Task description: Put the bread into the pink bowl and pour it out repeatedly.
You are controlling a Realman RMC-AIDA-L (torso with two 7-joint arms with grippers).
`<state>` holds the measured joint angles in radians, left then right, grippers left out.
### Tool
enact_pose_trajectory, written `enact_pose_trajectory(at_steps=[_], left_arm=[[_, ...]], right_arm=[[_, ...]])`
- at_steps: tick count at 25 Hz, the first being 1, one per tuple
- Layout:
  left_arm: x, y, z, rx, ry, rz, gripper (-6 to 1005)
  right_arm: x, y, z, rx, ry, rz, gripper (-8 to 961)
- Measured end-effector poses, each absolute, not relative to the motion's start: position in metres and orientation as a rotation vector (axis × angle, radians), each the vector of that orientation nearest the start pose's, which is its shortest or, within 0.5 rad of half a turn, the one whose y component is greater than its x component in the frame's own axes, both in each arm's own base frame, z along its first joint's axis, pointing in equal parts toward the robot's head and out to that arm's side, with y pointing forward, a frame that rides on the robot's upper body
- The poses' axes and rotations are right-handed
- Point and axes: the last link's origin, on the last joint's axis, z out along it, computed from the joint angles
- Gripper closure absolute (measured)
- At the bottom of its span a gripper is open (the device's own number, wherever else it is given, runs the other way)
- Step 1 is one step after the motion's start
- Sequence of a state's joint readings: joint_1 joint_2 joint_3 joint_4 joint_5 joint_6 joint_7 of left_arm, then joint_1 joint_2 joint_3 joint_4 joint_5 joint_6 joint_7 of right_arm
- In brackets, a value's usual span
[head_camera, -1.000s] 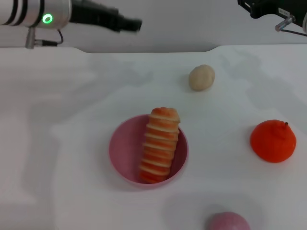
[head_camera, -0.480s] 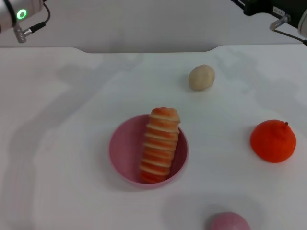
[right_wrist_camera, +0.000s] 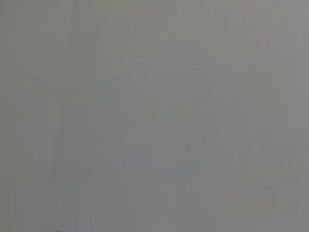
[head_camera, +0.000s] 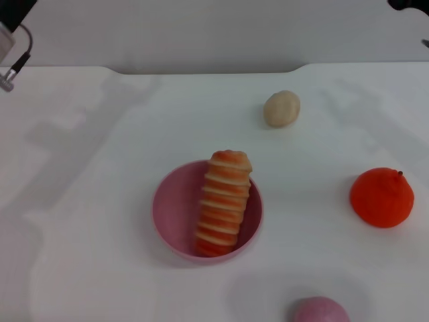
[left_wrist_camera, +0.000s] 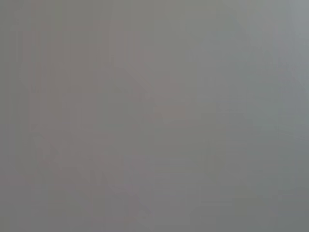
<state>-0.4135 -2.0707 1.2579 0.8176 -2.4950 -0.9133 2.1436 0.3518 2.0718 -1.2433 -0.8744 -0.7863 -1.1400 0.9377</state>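
The bread [head_camera: 222,204], a ridged loaf with orange-red and cream stripes, lies across the pink bowl [head_camera: 174,215] in the middle of the white table, one end resting on the far rim. Nothing holds either one. Only a bit of the left arm [head_camera: 10,33] shows at the top left corner of the head view, and a dark scrap of the right arm [head_camera: 409,4] at the top right corner. Neither gripper is in view. Both wrist views show only a plain grey surface.
A small round beige bun [head_camera: 281,108] lies behind the bowl to the right. An orange fruit [head_camera: 381,196] sits at the right. A small pink rounded object [head_camera: 320,310] is cut off by the front edge. The table's far edge [head_camera: 201,70] runs along the top.
Both arms have drawn back up and outward, the left toward the top left corner, the right almost out of view at the top right. Bread and bowl have not moved.
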Motion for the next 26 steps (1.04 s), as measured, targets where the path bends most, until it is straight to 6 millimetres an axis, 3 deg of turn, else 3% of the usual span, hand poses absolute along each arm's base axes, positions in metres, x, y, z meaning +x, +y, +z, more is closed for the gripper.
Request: enact_pose_trajectory(at_steps=[10, 19, 26], left_arm=[[-0.242, 0.389, 0.058, -1.637, -0.405, -1.127, 289], [-0.261, 0.389, 0.051, -1.612, -0.408, -0.992, 287], [-0.279, 0.387, 0.061, -1.551, -0.449, -0.951, 287]], right_arm=[[0.255, 0.354, 0.092, -1.648, 0.313, 1.305, 510], [0.294, 0.355, 0.105, -1.443, 0.382, 1.175, 510], [0.311, 0.365, 0.108, -1.379, 0.415, 1.026, 510]])
